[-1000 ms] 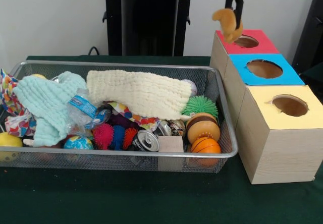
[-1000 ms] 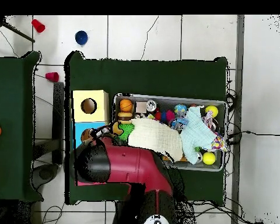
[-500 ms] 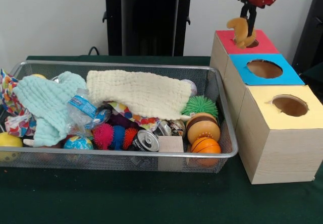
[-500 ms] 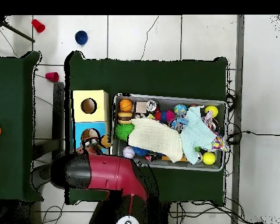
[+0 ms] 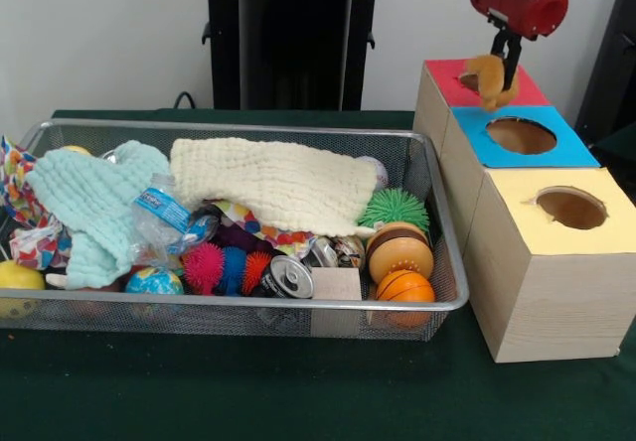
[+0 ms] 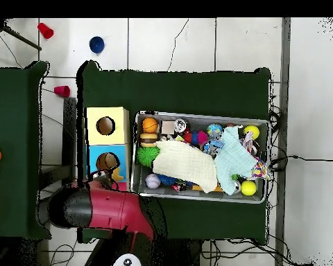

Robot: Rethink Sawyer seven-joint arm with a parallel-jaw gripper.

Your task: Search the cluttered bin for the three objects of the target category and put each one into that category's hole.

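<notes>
My gripper (image 5: 504,62) is shut on a tan croissant-shaped toy (image 5: 488,79), which hangs just above the red-topped box (image 5: 447,85), close to where it meets the blue-topped box (image 5: 556,149). The toy hides most of the red box's hole. The blue box's hole (image 5: 521,135) and the yellow box's hole (image 5: 570,208) are uncovered. The wire bin (image 5: 248,128) holds a burger toy (image 5: 398,249), a small basketball (image 5: 404,287), a green spiky ball (image 5: 395,208) and a drink can (image 5: 288,277). In the overhead view my red arm (image 6: 107,208) covers the red box.
A cream cloth (image 5: 268,183) and a mint cloth (image 5: 94,203) lie over much of the bin's contents. A water bottle (image 5: 164,218), spiky toys (image 5: 224,265), a globe ball (image 5: 154,282) and a wooden block (image 5: 336,284) crowd the front. The three boxes stand right beside the bin.
The gripper has carried the tan toy from the red box's bin-side edge across its top towards the blue box, and the toy hangs a little lower.
</notes>
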